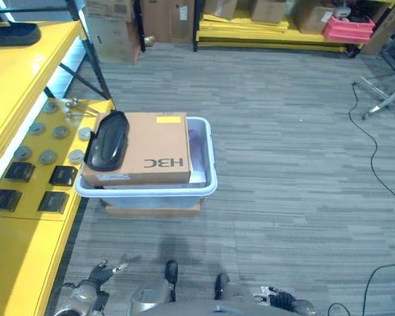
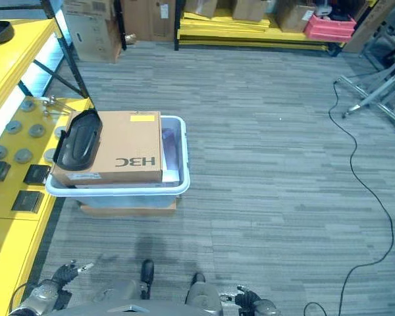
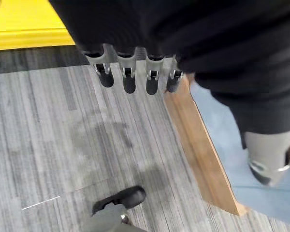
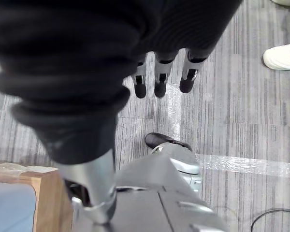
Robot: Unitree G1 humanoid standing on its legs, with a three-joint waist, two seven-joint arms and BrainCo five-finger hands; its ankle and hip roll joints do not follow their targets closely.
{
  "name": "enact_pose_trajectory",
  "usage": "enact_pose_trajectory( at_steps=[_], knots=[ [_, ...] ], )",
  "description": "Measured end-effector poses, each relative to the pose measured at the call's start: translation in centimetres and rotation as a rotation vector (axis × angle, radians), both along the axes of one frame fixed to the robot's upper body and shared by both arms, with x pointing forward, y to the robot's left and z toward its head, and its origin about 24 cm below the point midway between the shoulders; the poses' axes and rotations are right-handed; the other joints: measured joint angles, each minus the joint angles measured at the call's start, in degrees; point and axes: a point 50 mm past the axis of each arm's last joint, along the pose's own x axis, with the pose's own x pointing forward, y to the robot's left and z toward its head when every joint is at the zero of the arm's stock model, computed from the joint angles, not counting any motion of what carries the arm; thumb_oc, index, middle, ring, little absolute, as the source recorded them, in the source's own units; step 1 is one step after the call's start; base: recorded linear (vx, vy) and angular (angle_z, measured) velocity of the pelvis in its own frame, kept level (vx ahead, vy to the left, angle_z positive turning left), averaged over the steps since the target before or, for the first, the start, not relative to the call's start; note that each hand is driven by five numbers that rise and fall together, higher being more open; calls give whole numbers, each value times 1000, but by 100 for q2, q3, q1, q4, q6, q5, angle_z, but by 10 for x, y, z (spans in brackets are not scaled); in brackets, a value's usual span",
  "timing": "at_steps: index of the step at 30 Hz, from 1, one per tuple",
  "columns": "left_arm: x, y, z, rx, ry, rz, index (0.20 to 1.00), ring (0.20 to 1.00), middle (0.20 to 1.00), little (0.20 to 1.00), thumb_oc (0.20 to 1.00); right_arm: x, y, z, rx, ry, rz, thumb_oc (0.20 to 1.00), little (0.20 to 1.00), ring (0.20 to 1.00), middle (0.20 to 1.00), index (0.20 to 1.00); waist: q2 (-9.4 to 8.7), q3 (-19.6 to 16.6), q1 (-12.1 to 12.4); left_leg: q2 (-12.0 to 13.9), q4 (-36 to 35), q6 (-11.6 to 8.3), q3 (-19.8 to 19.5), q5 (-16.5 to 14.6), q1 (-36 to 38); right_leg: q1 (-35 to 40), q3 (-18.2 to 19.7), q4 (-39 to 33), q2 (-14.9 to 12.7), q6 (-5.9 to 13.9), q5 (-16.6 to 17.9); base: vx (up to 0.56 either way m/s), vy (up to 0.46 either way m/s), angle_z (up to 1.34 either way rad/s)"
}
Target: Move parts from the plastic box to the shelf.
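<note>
While sitting on a cardboard box beside the shelf (image 1: 26, 99) edge, box (image 1: 207, 178) carries a carton (image 1: 155, 148) and black part (image 1: 108, 139). Left hand (image 3: 130, 72) and right hand (image 4: 159, 77) hang released, low, over bare floor.

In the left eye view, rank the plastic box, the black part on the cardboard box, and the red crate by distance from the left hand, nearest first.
From the left hand, low at the left:
1. Plastic box, on a cardboard box just ahead.
2. Black part, on the cardboard box, by the yellow shelf.
3. Red crate, far back at the right.
</note>
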Motion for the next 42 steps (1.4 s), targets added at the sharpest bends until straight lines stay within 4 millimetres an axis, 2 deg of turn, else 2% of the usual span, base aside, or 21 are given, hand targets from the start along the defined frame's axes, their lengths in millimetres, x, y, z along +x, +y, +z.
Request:
enact_pose_trajectory(
  at_steps=[3, 4, 8, 11, 12, 13, 14, 15, 16, 20, 23, 26, 29, 30, 31, 32, 33, 34, 36, 39, 42],
  knots=[
    [-26, -23, -13, -47, 66, 31, 1000, 1000, 1000, 1000, 1000, -10, 2, -3, 30, 39, 0, 1000, 1000, 1000, 1000, 1000, 130, -133, -16, 185, -46, -66, 2, 41, 42, 176, -36, -243, 226, -133, 174, 15, -67, -3],
    [-26, -34, -16, -62, 62, 30, 1000, 1000, 1000, 1000, 1000, -13, 1, -3, 32, 44, 11, 1000, 1000, 1000, 1000, 1000, 187, -346, -21, 399, -80, -183, -7, 118, -111, -220, -48, 331, 392, -347, -127, 21, -138, -2],
    [-46, -22, -19, -45, 66, 322, 1000, 1000, 1000, 1000, 1000, -8, 7, -4, 99, -18, -127, 1000, 1000, 1000, 1000, 1000, 173, -315, -70, 508, -84, -346, -112, 180, -139, -134, -66, 69, 617, -363, -53, 61, -182, 7],
    [-48, -32, -21, -64, 68, 318, 1000, 1000, 1000, 1000, 1000, -17, 4, -5, 107, 12, -164, 1000, 1000, 1000, 1000, 1000, 175, -313, 7, 704, 70, -451, -210, 102, -275, -121, -72, 201, 887, -561, -169, 87, -186, 24],
    [-46, -33, -21, -59, 61, 314, 1000, 1000, 1000, 1000, 1000, -21, 6, -7, 110, 28, -170, 1000, 1000, 1000, 1000, 1000, 248, -292, -5, 734, 331, -645, -363, 130, -436, -121, -60, 286, 1025, -656, -250, 24, -112, 79],
    [-34, -30, -19, -49, 30, 307, 1000, 1000, 1000, 1000, 1000, -26, 12, -10, 122, 49, -182, 1000, 1000, 1000, 1000, 1000, 175, -278, -123, 608, 818, -811, -531, 214, -794, -128, 151, 181, 1119, -793, -322, -1, 17, 153],
    [-15, -29, -15, -49, -19, 291, 1000, 1000, 1000, 1000, 1000, -33, 18, -13, 137, 86, -206, 1000, 1000, 1000, 1000, 1000, -59, -193, -152, 411, 1179, -960, -421, 689, -1140, -105, -15, 124, 874, -1056, -268, 42, 65, 127],
    [-8, -28, -13, -49, -39, 285, 1000, 1000, 1000, 1000, 1000, -32, 16, -13, 131, 92, -212, 1000, 1000, 1000, 1000, 1000, -266, -46, 47, 323, 1212, -861, -37, 919, -1180, -109, 12, 178, 656, -1176, -213, 101, 143, 67],
    [-15, -28, -15, -46, -15, 292, 1000, 1000, 1000, 1000, 1000, -25, 10, -10, 118, 65, -209, 1000, 1000, 1000, 1000, 1000, -246, -5, 34, 427, 1191, -708, 193, 637, -1146, 7, 17, 42, 629, -1217, -145, 146, 206, 0],
    [-27, -29, -18, -44, 26, 311, 1000, 1000, 1000, 1000, 1000, -9, -14, 0, 61, 8, -209, 1000, 1000, 1000, 1000, 1000, 125, 89, -144, 1027, 250, -752, 139, 356, -512, 254, 36, -265, 701, -936, 47, 182, 316, 4],
    [-19, -32, -17, -59, 7, 318, 1000, 1000, 1000, 1000, 1000, -14, -21, 1, 44, 19, -215, 1000, 1000, 1000, 1000, 1000, 223, 71, -304, 1798, -191, -858, 16, 375, -316, 193, 87, -273, 710, -819, 91, 241, 488, -5],
    [-13, -36, -17, -75, -6, 310, 1000, 1000, 1000, 1000, 1000, -17, -29, 4, 26, 16, -240, 1000, 1000, 1000, 1000, 1000, 266, 103, -339, 1965, -185, -892, -1, 345, -283, 209, 173, -176, 604, -665, 54, 248, 619, -24],
    [-13, -39, -18, -99, -7, 299, 1000, 1000, 1000, 1000, 1000, -21, -51, 11, -25, 16, -287, 1000, 1000, 1000, 1000, 1000, 531, 205, -335, 1464, -7, -727, -167, 116, -75, 141, 503, 202, 121, -182, -153, 195, 572, -41],
    [-11, -38, -17, -97, -14, 297, 1000, 1000, 1000, 1000, 1000, -26, -51, 10, -32, 32, -290, 1000, 1000, 1000, 1000, 1000, 617, 233, -288, 1331, 118, -1001, -158, 198, -54, 120, 588, 327, -25, -49, -212, 225, 641, -7],
    [-5, -32, -14, -82, -30, 286, 1000, 1000, 1000, 1000, 1000, -25, -35, 4, 10, 31, -293, 1000, 1000, 1000, 1000, 1000, 331, 287, -188, 763, 447, -752, -3, -81, -144, 123, 673, 407, -538, -81, -256, 205, 582, 2],
    [3, -35, -13, -81, -41, 250, 1000, 1000, 1000, 1000, 1000, -31, -24, -1, 43, 34, -319, 1000, 1000, 1000, 1000, 1000, 217, 293, -87, 383, 760, -482, 56, -267, -304, 215, 600, 376, -943, -37, -63, 150, 438, 10],
    [5, -39, -12, -82, -47, 214, 1000, 1000, 1000, 1000, 1000, -36, -15, -5, 65, 52, -329, 1000, 1000, 1000, 1000, 1000, 195, 278, -18, 151, 806, -298, 138, -323, -277, 138, 446, 503, -1167, -147, 203, 122, 420, -12],
    [-4, -37, -14, -68, -37, 192, 1000, 1000, 1000, 1000, 1000, -35, -19, -3, 38, 32, -340, 1000, 1000, 1000, 1000, 1000, 279, 264, 62, -135, 690, 117, 347, -335, -137, -560, 399, 1452, -1536, -163, 840, 74, 278, -29],
    [-12, -25, -13, -38, -22, 200, 1000, 1000, 1000, 1000, 1000, -27, -17, -2, 43, -1, -317, 1000, 1000, 1000, 1000, 1000, 329, 247, 50, -246, 504, 391, 383, -311, -28, -982, 316, 2047, -1357, 4, 636, 34, 61, -26],
    [-15, -10, -9, -18, -42, 261, 1000, 1000, 1000, 1000, 1000, -4, -8, 2, 75, -87, -245, 1000, 1000, 1000, 1000, 1000, 293, 51, -35, -62, -66, -42, 525, -8, -45, -1218, 60, 834, -89, 163, 208, 101, -156, -16],
    [-17, -16, -11, -41, -42, 298, 1000, 1000, 1000, 1000, 1000, 10, 3, 2, 111, -125, -232, 1000, 1000, 1000, 1000, 1000, 168, -79, -41, -242, -97, -61, 624, -55, 22, -989, -33, 202, 256, -29, 413, 130, -124, 5]
  ],
)
